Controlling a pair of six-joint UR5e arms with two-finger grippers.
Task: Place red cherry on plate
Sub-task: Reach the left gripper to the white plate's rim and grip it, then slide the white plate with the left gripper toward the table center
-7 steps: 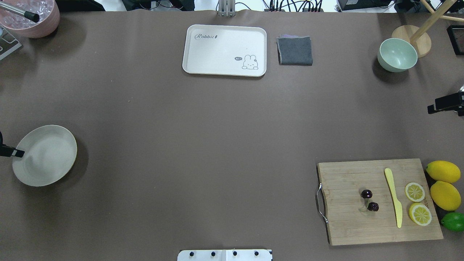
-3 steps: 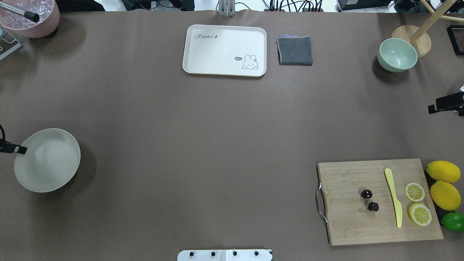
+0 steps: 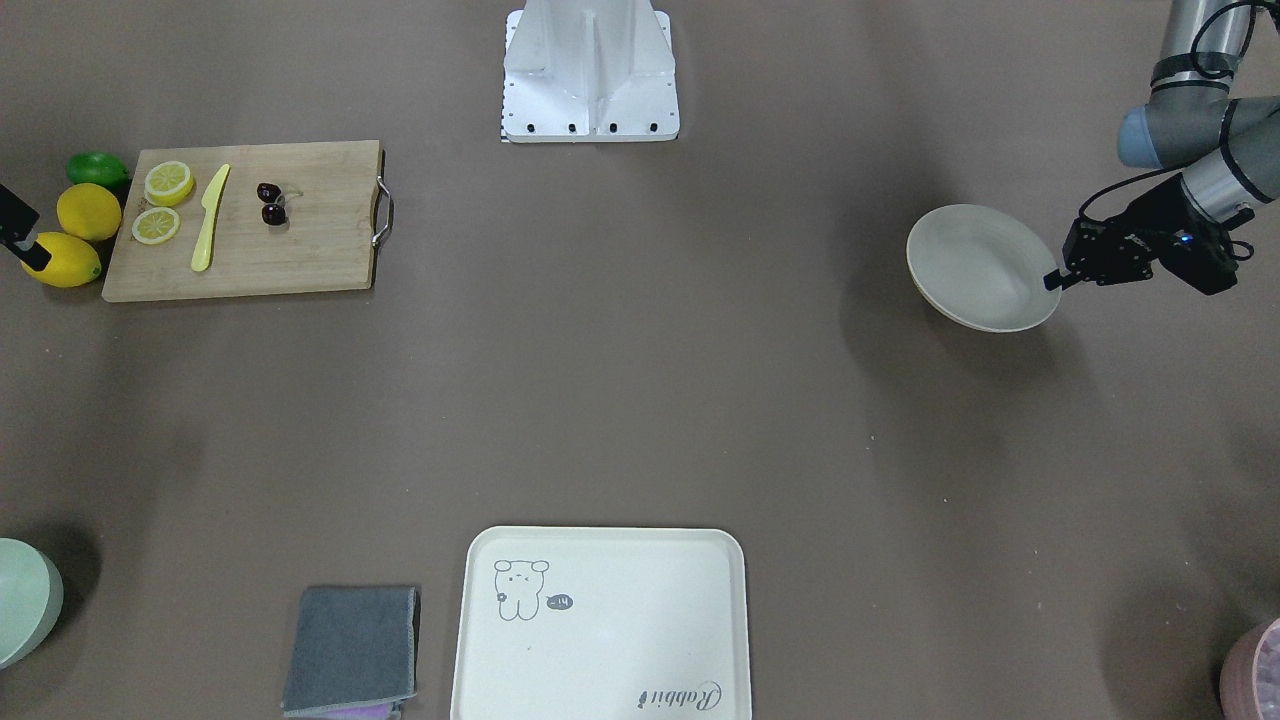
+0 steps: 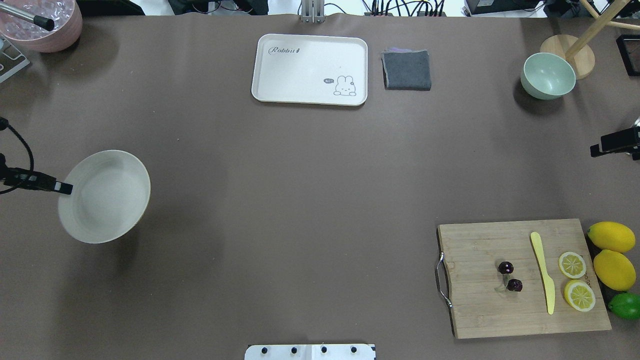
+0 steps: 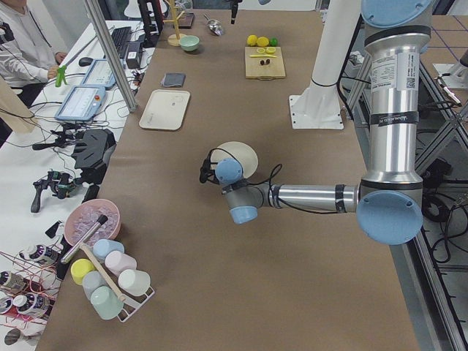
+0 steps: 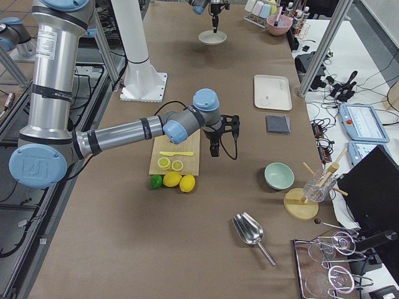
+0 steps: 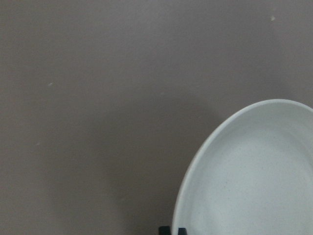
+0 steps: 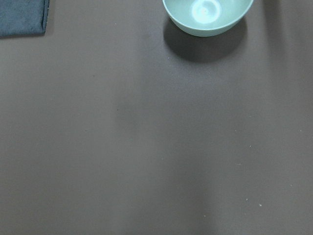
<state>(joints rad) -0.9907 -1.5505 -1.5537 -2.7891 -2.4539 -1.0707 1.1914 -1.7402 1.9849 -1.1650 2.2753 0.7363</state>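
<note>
Robotics lab, pedestal-mounted arms [image 5: 307, 197], teach pendants [image 6: 360, 123], tangled cables [image 4: 400, 7]

Left end effector [image 4: 64, 188] clamped, aloft.

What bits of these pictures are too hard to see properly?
- The right gripper: the overhead view's right edge cuts it off, so I cannot tell if it is open or shut.
- The left gripper: the left wrist view shows only its tips at the rim of the plate; that view's bottom edge hides the rest.
- The red cherry: too small to make out in the exterior left view.
- The green bowl: cut by the front-facing view's left edge.
</note>
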